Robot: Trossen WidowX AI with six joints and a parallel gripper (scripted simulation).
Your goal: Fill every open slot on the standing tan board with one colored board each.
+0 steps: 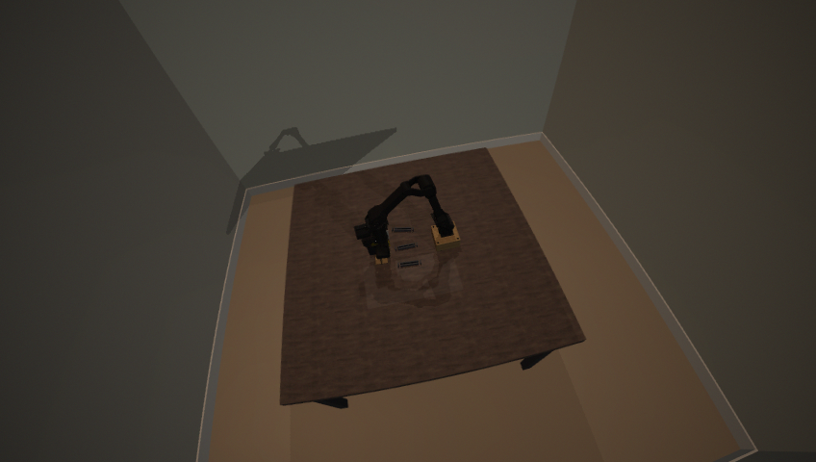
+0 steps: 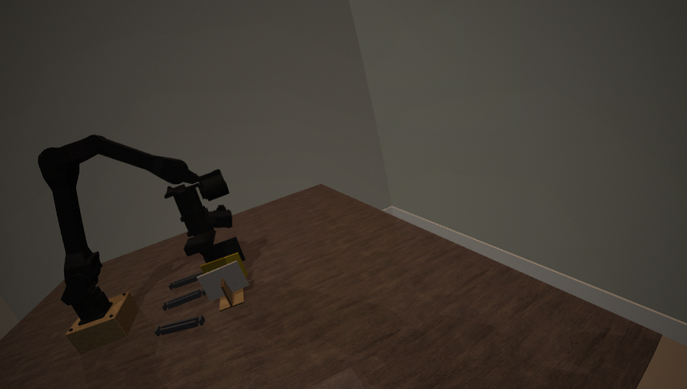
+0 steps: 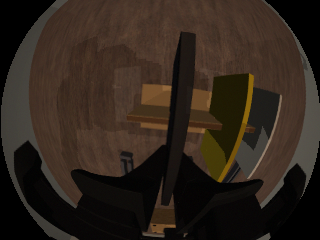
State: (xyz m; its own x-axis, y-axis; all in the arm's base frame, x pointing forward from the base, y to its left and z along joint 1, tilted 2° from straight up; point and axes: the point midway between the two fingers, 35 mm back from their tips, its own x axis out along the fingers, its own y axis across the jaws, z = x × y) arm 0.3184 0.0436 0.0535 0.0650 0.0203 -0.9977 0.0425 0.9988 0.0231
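The tan board point(image 2: 227, 294) point(image 3: 202, 122) stands on its flat foot. A grey board point(image 2: 211, 285) point(image 3: 265, 117) stands upright and crosswise on it near one end. A yellow board point(image 2: 219, 262) point(image 3: 233, 112) stands crosswise beside the grey one. My gripper point(image 3: 168, 150) is shut on a black board point(image 2: 235, 247) point(image 3: 184, 75). The black board is upright and crosswise over the tan board, to the left of the yellow board in the wrist view. Its notch and lower edge are hidden, so I cannot tell whether it touches the tan board.
Three dark holders point(image 1: 402, 229) point(image 1: 406, 246) point(image 1: 409, 264) lie in a row between the tan board and the arm's wooden base point(image 1: 447, 242) point(image 2: 127, 315). They look empty. The yellow board stands close to the gripper's right side in the wrist view.
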